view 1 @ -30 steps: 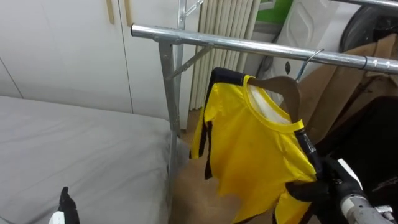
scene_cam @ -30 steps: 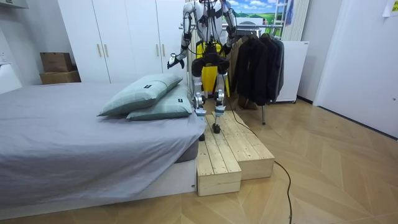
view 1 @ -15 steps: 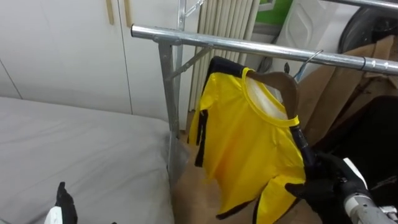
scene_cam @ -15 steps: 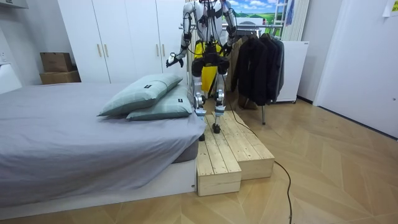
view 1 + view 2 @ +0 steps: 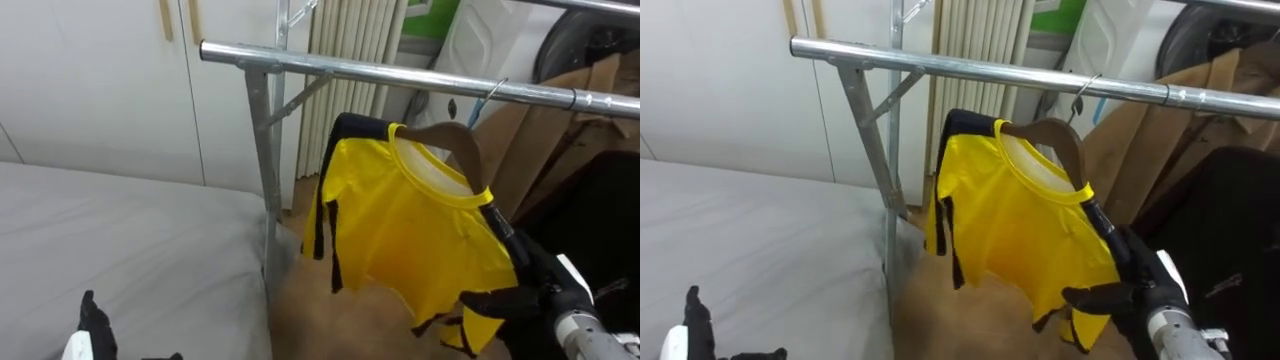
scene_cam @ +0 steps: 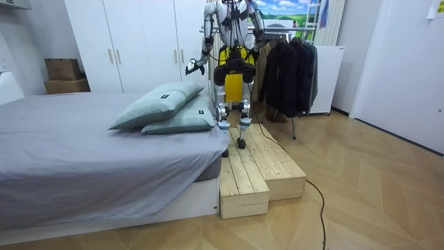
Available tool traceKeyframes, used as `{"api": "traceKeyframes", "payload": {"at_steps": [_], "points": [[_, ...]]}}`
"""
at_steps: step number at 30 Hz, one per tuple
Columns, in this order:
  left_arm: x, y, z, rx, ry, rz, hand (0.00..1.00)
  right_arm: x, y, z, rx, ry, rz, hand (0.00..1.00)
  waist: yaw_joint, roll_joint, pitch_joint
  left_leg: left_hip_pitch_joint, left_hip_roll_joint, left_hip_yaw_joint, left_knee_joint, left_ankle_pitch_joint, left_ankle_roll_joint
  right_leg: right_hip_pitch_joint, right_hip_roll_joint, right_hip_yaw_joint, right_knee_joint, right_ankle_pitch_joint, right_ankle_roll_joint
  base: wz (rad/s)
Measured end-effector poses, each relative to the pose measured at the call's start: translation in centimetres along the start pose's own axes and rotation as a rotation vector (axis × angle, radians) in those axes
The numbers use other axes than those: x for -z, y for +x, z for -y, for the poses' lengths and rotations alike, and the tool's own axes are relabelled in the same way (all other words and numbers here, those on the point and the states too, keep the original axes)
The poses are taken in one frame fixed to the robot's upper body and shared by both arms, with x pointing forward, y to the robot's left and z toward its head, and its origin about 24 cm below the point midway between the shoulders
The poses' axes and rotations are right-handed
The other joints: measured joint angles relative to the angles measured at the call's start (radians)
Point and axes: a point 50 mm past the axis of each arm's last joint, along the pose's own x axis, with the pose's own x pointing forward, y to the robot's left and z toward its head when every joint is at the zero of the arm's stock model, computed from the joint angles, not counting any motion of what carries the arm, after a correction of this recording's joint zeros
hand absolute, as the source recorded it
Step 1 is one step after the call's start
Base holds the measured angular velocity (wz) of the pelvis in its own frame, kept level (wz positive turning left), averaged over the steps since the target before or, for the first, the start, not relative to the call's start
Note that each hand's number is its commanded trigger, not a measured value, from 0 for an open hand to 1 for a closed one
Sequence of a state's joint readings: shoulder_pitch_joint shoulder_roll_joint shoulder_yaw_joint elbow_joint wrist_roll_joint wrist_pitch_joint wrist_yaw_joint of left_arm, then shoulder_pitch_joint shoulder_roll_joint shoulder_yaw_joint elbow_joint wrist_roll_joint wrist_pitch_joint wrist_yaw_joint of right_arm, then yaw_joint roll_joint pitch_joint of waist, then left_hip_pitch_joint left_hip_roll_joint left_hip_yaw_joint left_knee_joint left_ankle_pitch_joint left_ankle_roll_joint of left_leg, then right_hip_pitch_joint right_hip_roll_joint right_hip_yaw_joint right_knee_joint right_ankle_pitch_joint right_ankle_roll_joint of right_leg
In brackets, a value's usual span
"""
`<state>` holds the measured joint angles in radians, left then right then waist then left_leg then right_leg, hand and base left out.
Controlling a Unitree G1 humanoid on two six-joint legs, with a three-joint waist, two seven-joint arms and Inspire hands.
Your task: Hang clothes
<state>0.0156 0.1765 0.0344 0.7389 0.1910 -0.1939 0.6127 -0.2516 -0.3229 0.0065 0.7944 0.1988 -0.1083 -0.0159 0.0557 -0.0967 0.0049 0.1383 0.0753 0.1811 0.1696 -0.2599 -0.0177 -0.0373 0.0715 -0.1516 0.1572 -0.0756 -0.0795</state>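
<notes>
A yellow T-shirt (image 5: 410, 230) with black trim hangs on a wooden hanger (image 5: 455, 138) hooked over the clothes rack's metal rail (image 5: 350, 68), just right of centre in the eye views, with a dark garment (image 5: 605, 210) at 3 o'clock. The robot's right hand (image 5: 535, 295), at 4 o'clock, lays dark fingers against the shirt's lower sleeve edge; whether they grip the cloth cannot be told. Its left hand (image 5: 92, 325), at 7 o'clock over the grey bed (image 5: 130, 240), is loose-fingered and empty.

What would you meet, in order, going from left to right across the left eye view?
left hand → rack's upright post → yellow shirt → right hand
</notes>
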Motion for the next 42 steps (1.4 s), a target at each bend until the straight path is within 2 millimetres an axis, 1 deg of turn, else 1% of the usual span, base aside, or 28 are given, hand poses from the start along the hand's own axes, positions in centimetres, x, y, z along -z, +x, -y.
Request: {"api": "traceKeyframes", "payload": {"at_steps": [2, 4, 6, 7, 9, 12, 14, 16, 18, 19, 21, 22, 24, 25, 27, 28, 31, 34, 36, 37, 38, 39, 40, 41, 42], "points": [[0.1, 0.0, -0.1, -0.012, 0.002, -0.003, 0.00, -0.6, 0.1, -0.1, 0.004, 0.013, 0.024, 0.00, -0.001, 0.004, 0.0022, 0.005, 0.000, 0.006, -0.001, 0.000, 0.000, 0.000, 0.001, 0.007, 0.003, 0.000, 0.000, -0.12], [0.1, 0.0, -0.1, -0.016, 0.001, -0.004, 0.00, -1.1, 0.1, -0.1, 0.008, 0.031, 0.048, 0.00, -0.004, 0.009, 0.0026, 0.007, -0.001, 0.008, -0.001, 0.000, 0.000, -0.002, 0.001, 0.012, 0.009, 0.000, 0.000, -0.07], [0.1, 0.0, -0.2, -0.023, 0.000, -0.002, 0.00, -2.4, 0.0, -0.1, 0.010, 0.046, 0.108, 0.00, -0.021, 0.014, 0.0040, 0.005, -0.002, 0.008, -0.002, 0.000, 0.000, -0.004, -0.001, 0.012, 0.011, 0.000, 0.000, 0.00], [0.1, 0.0, -0.2, -0.025, 0.000, -0.002, 0.00, -2.8, -0.1, 0.0, 0.015, 0.051, 0.124, 0.00, -0.023, 0.015, 0.0035, 0.005, -0.002, 0.008, -0.002, 0.000, 0.000, -0.004, -0.001, 0.012, 0.012, 0.000, 0.000, 0.00], [0.1, 0.0, -0.2, -0.030, -0.002, 0.003, 0.00, -3.7, -0.4, 1.0, 0.065, 0.081, 0.177, 0.00, -0.027, 0.016, 0.0027, 0.006, -0.002, 0.008, -0.002, 0.000, 0.000, -0.004, -0.001, 0.012, 0.013, 0.000, 0.000, 0.00], [0.3, -0.1, -0.3, -0.036, 0.003, -0.001, 0.00, -4.3, -0.9, 2.3, 0.150, 0.115, 0.216, 0.00, -0.034, 0.018, 0.0023, 0.006, -0.002, 0.012, -0.001, 0.000, 0.000, -0.005, -0.001, 0.012, 0.013, 0.000, 0.000, 0.00], [0.3, -0.2, -0.3, -0.035, 0.003, -0.002, 0.00, -4.3, -1.1, 2.9, 0.187, 0.133, 0.223, 0.00, -0.036, 0.021, 0.0008, 0.007, -0.002, 0.015, -0.001, 0.000, 0.000, -0.005, 0.000, 0.013, 0.013, 0.000, 0.000, -0.03], [0.4, -0.2, -0.3, -0.036, 0.004, -0.005, 0.00, -4.0, -1.4, 3.2, 0.203, 0.154, 0.218, 0.00, -0.038, 0.026, -0.0027, 0.010, -0.001, 0.023, -0.001, 0.000, 0.000, -0.005, 0.001, 0.016, 0.015, 0.000, 0.000, -0.08], [0.7, -0.4, -0.4, -0.033, 0.009, -0.013, 0.00, -3.6, -1.6, 3.3, 0.205, 0.176, 0.211, 0.00, -0.053, 0.035, -0.0068, 0.013, -0.001, 0.031, -0.001, 0.000, 0.000, -0.004, 0.002, 0.021, 0.014, 0.000, 0.000, -0.07], [0.8, -0.4, -0.4, -0.032, 0.011, -0.016, 0.00, -3.4, -1.8, 3.3, 0.207, 0.190, 0.209, 0.00, -0.053, 0.036, -0.0074, 0.014, -0.001, 0.034, -0.001, 0.000, 0.000, -0.004, 0.003, 0.023, 0.014, 0.000, 0.000, -0.09], [1.4, -0.7, -0.5, -0.024, 0.020, -0.031, 0.00, -2.2, -2.5, 3.7, 0.230, 0.223, 0.176, 0.00, -0.057, 0.036, -0.0074, 0.017, 0.000, 0.040, -0.001, 0.000, 0.000, -0.003, 0.005, 0.028, 0.014, 0.000, 0.000, -0.07], [1.6, -0.8, -0.5, -0.018, 0.023, -0.036, 0.00, -1.8, -2.6, 3.8, 0.238, 0.229, 0.166, 0.00, -0.060, 0.036, -0.0074, 0.017, 0.000, 0.041, -0.002, 0.000, 0.000, -0.004, 0.006, 0.029, 0.014, 0.000, 0.000, -0.08], [2.3, -1.3, -0.7, -0.005, 0.035, -0.056, 0.00, -0.8, -3.1, 4.2, 0.267, 0.236, 0.137, 0.00, -0.061, 0.037, -0.0069, 0.018, 0.001, 0.056, -0.002, 0.000, 0.000, -0.011, 0.009, 0.044, 0.017, 0.000, 0.000, -0.18], [2.4, -1.4, -0.7, -0.004, 0.037, -0.060, 0.00, -0.7, -3.3, 4.3, 0.274, 0.239, 0.133, 0.00, -0.061, 0.037, -0.0068, 0.018, 0.001, 0.060, -0.002, 0.000, 0.000, -0.013, 0.010, 0.048, 0.019, 0.000, 0.000, -0.20], [2.9, -1.6, -0.9, -0.001, 0.044, -0.071, 0.00, -0.6, -3.4, 4.7, 0.291, 0.266, 0.133, 0.00, -0.077, 0.039, -0.0059, 0.020, 0.000, 0.063, -0.003, 0.000, 0.000, -0.017, 0.012, 0.057, 0.026, 0.000, 0.000, -0.12], [3.0, -1.7, -0.9, 0.001, 0.046, -0.074, 0.00, -0.6, -3.4, 4.7, 0.291, 0.272, 0.135, 0.00, -0.079, 0.040, -0.0053, 0.024, 0.000, 0.065, -0.003, 0.000, 0.000, -0.016, 0.013, 0.065, 0.027, 0.000, 0.000, -0.18], [3.3, -1.9, -0.8, 0.023, 0.053, -0.080, 0.00, 0.0, -4.6, 4.6, 0.284, 0.299, 0.144, 0.00, -0.081, 0.043, -0.0032, 0.033, 0.000, 0.068, -0.005, 0.000, 0.000, -0.010, 0.018, 0.080, 0.028, 0.000, 0.000, -0.11], [3.6, -2.1, -0.7, 0.049, 0.059, -0.090, 0.00, 1.6, -5.4, 4.0, 0.285, 0.323, 0.107, 0.00, -0.086, 0.050, 0.0018, 0.033, 0.000, 0.068, -0.006, 0.000, 0.000, -0.011, 0.018, 0.083, 0.028, 0.000, -0.001, 0.00], [4.3, -2.4, -0.6, 0.069, 0.074, -0.118, 0.00, 3.6, -6.2, 3.3, 0.283, 0.344, 0.043, 0.00, -0.093, 0.059, 0.0075, 0.036, 0.000, 0.070, -0.006, 0.000, 0.000, -0.011, 0.019, 0.085, 0.028, 0.000, -0.001, 0.00], [4.5, -2.5, -0.6, 0.075, 0.077, -0.126, 0.00, 4.2, -6.4, 3.1, 0.284, 0.354, 0.022, 0.00, -0.094, 0.061, 0.0078, 0.035, 0.000, 0.071, -0.006, 0.000, 0.000, -0.013, 0.019, 0.086, 0.028, 0.000, -0.001, -0.03], [4.8, -2.8, -0.6, 0.084, 0.081, -0.134, 0.00, 5.5, -7.0, 2.8, 0.281, 0.368, -0.020, 0.00, -0.097, 0.063, 0.0069, 0.030, 0.000, 0.075, -0.006, 0.000, 0.000, -0.018, 0.019, 0.085, 0.029, 0.000, -0.001, 0.00], [5.0, -2.9, -0.6, 0.086, 0.084, -0.140, 0.00, 6.8, -7.5, 2.4, 0.266, 0.375, -0.070, 0.00, -0.100, 0.066, 0.0078, 0.028, 0.000, 0.076, -0.006, 0.000, 0.000, -0.021, 0.019, 0.086, 0.030, 0.000, -0.001, 0.00], [5.1, -3.0, -0.7, 0.088, 0.086, -0.144, 0.00, 7.6, -7.7, 2.2, 0.259, 0.377, -0.099, 0.00, -0.100, 0.067, 0.0079, 0.027, 0.000, 0.077, -0.006, 0.000, 0.000, -0.022, 0.019, 0.087, 0.030, 0.000, -0.001, 0.00], [5.4, -3.2, -0.8, 0.096, 0.091, -0.153, 0.00, 8.9, -8.2, 1.8, 0.247, 0.391, -0.150, 0.00, -0.106, 0.070, 0.0063, 0.027, 0.000, 0.077, -0.006, 0.000, 0.000, -0.022, 0.019, 0.090, 0.030, 0.000, -0.001, -0.04], [5.6, -3.4, -0.8, 0.109, 0.093, -0.159, 0.00, 10.2, -8.8, 1.5, 0.236, 0.400, -0.200, 0.00, -0.109, 0.074, 0.0028, 0.026, 0.000, 0.079, -0.006, 0.000, 0.000, -0.023, 0.020, 0.093, 0.030, 0.000, -0.001, -0.04]]}}
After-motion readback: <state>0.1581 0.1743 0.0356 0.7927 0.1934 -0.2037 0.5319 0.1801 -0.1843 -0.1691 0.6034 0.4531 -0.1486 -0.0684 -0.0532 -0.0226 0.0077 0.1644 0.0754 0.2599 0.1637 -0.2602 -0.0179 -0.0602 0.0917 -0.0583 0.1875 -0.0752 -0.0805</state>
